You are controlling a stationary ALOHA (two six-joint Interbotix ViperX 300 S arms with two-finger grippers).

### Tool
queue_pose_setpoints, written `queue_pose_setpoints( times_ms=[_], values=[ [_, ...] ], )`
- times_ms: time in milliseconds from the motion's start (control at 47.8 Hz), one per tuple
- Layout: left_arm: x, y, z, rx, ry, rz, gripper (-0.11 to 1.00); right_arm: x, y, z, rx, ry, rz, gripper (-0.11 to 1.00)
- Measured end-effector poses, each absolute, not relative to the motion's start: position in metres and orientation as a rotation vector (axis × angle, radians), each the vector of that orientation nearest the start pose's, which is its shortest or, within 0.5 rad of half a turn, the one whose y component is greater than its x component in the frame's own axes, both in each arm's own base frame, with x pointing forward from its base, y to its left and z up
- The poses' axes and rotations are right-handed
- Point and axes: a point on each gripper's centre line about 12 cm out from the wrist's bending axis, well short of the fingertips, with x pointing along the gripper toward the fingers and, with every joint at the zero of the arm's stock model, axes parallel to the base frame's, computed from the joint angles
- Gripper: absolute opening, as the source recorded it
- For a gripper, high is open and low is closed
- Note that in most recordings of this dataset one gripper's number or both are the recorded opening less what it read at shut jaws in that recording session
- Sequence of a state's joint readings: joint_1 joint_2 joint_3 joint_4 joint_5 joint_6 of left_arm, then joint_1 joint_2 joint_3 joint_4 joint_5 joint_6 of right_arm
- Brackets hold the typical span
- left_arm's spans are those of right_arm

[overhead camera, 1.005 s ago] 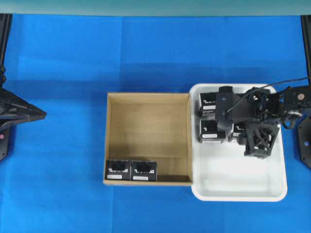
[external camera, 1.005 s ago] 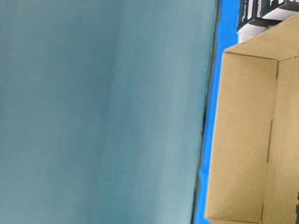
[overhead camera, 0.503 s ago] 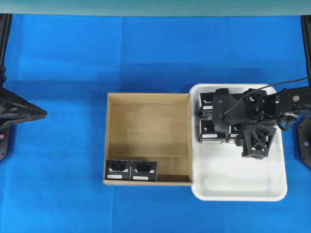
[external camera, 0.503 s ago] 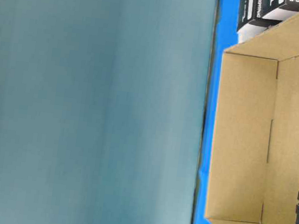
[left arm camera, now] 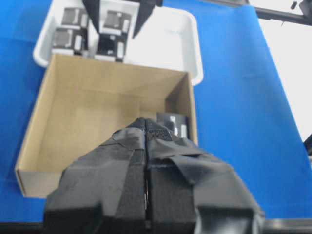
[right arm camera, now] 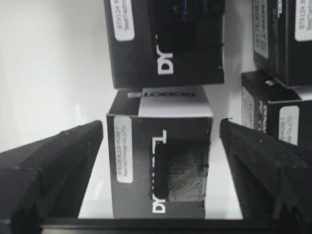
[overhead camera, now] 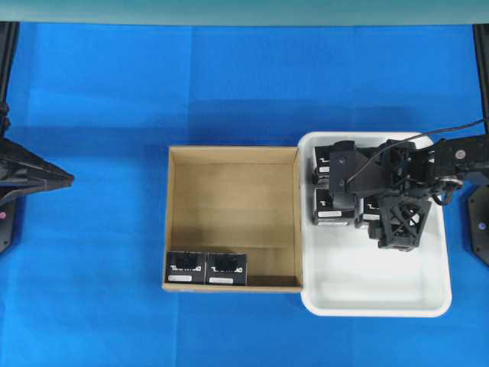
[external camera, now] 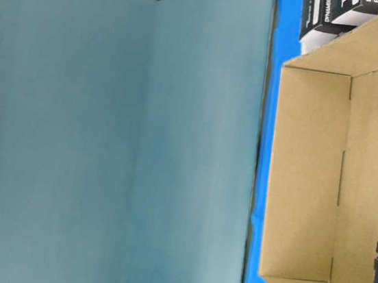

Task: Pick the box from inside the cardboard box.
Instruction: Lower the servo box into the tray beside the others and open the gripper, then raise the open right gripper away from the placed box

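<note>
The box under the right gripper is a small black cube of smooth printed card with sharp edges. White logo letters run up its front, only partly legible ("D…L"). A white side label carries fine print, "XL330-M288-T" as near as can be read. It stands on the floor of the white plastic tray, among other identical boxes; one more stands just behind it. The right gripper's fingers are spread wide on either side of the box, with a clear gap on both sides, neither one touching.

From overhead, the glossy, round-cornered tray holds the black boxes in its far-left part, partly hidden under the right arm. Its left wall lies against the cardboard box. That carton is plain brown corrugated board, roughly square with low walls. Two black boxes sit side by side in its near-left corner, white strips toward the near wall.

The left gripper, wrapped in black tape, has its fingers pressed together with nothing between them, well apart from the carton on the blue table cover.
</note>
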State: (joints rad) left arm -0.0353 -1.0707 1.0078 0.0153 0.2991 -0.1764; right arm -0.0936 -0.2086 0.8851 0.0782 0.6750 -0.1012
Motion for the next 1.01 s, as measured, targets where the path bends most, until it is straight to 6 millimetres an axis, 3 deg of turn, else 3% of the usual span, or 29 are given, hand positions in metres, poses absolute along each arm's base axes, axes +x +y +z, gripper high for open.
queue_pose_setpoints(
  times_ms=[314, 691, 1005],
  values=[
    [0.18, -0.006, 0.314, -0.159, 0.24, -0.012, -0.06, 0.256, -0.018, 0.14, 0.067, 1.342, -0.012, 0.97],
    [0.18, -0.006, 0.314, -0.161, 0.238, -0.012, -0.06, 0.254, -0.019, 0.215, 0.081, 1.168, -0.031, 0.97],
    [0.18, -0.006, 0.314, -0.16, 0.24, -0.014, -0.06, 0.24, -0.018, 0.255, 0.123, 1.008, -0.065, 0.97]
  ],
)
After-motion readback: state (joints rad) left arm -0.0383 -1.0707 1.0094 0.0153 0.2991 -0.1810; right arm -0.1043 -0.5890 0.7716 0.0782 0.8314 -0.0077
